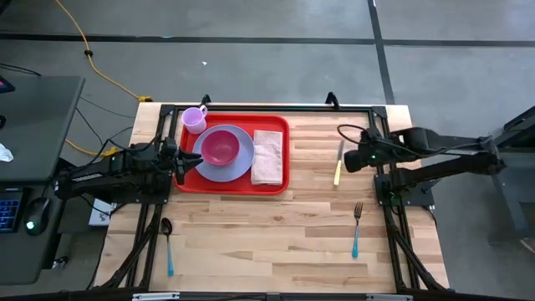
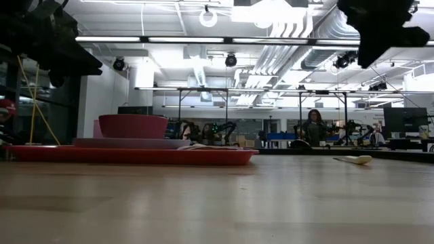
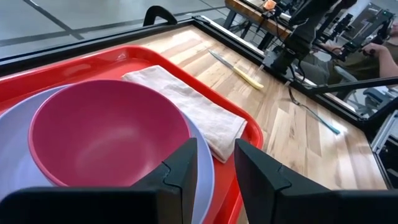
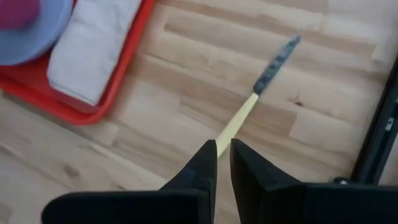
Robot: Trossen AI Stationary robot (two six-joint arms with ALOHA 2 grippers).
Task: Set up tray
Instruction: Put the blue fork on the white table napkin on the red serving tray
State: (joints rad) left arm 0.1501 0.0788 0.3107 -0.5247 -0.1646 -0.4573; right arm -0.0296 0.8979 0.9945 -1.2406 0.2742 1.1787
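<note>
The red tray (image 1: 234, 186) lies flat on the table's far left part. It carries a lavender plate (image 1: 244, 167) with a pink bowl (image 1: 220, 147) on it, a folded napkin (image 1: 268, 156) and a lavender cup (image 1: 195, 119). My left gripper (image 1: 185, 163) hovers open over the tray's left edge; in its wrist view (image 3: 214, 165) its fingers stand above the plate rim (image 3: 202, 155), touching nothing. My right gripper (image 4: 224, 155) is shut and raised above the yellow-handled knife (image 4: 249, 112), which lies flat on the wood right of the tray.
A fork (image 1: 357, 230) with a blue handle lies near the right front. A spoon (image 1: 167, 242) with a blue handle lies at the left front. Bare wood (image 1: 267, 234) spreads in front of the tray. Black frame rails (image 1: 393, 217) run along both table sides.
</note>
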